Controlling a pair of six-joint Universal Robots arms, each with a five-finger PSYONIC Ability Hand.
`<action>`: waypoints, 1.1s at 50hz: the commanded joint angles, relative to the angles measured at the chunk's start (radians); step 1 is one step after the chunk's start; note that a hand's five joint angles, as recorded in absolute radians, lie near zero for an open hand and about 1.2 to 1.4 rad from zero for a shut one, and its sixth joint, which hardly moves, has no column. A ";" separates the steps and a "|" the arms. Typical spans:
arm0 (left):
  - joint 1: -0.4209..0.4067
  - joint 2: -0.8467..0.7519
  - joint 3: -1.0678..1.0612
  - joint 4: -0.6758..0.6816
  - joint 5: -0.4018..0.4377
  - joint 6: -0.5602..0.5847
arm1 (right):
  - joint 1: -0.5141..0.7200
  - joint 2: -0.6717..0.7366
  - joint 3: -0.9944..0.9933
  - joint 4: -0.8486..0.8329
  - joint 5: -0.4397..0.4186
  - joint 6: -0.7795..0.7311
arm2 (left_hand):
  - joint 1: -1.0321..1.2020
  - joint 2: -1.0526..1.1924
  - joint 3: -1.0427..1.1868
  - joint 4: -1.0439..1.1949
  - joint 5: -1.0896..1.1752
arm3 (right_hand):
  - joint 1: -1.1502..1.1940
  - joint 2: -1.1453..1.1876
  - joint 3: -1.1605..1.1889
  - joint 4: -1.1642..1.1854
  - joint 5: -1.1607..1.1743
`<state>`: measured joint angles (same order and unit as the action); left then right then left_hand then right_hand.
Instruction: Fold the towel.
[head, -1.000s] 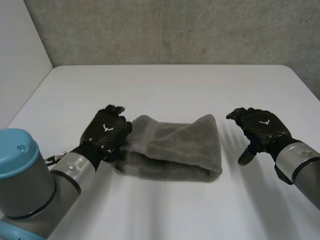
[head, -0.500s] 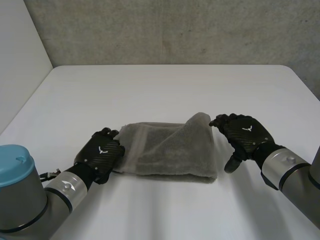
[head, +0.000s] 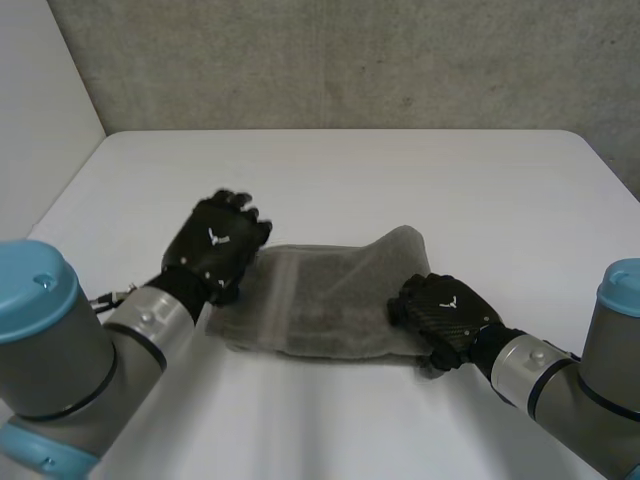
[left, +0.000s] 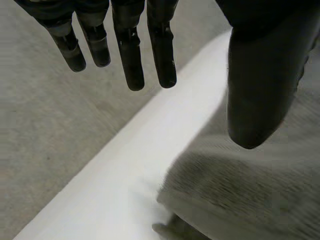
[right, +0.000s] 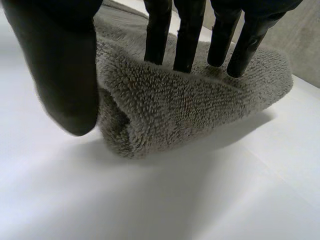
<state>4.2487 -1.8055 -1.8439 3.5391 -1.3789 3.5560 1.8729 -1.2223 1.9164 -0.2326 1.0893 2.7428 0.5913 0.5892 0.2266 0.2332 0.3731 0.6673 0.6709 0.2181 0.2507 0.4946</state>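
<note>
While the grey towel (head: 325, 300) lies folded near the middle of the white table (head: 450, 180), its right end humped up, a hand sits at each end. Left hand (head: 216, 246): at the towel's far left corner, fingers (left: 130, 60) straight and spread, thumb over the pile, nothing pinched. Right hand (head: 440, 311): on the near right corner, straight fingers (right: 187, 40) laid on the rolled fold. Its thumb hangs beside the fold's end, contact unclear.
</note>
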 joint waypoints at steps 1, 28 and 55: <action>0.000 -0.009 0.061 0.000 -0.025 -0.134 | -0.009 0.004 0.000 -0.048 0.023 -0.003 | -0.049 -0.047 -0.052 -0.059 -0.005 | 0.245 0.241 -0.044 -0.076 0.243; 0.014 -0.012 0.060 0.006 -0.032 -0.171 | -0.252 -0.094 0.009 0.122 -0.082 -0.242 | -0.052 -0.050 -0.052 -0.059 -0.008 | 0.729 0.725 -0.044 -0.076 0.727; 0.051 0.032 0.098 0.007 -0.101 -0.252 | 0.458 0.228 -0.592 0.404 0.076 -0.262 | -0.284 -0.282 -0.052 -0.059 -0.240 | 0.729 0.725 -0.044 -0.076 0.727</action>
<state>4.2898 -1.7881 -1.7449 3.5466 -1.4712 3.3161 2.2247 -1.1184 1.4029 0.1460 1.1316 2.4915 0.4139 0.3873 0.2266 0.2332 0.1650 1.3132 1.2744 0.2181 0.2507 1.1595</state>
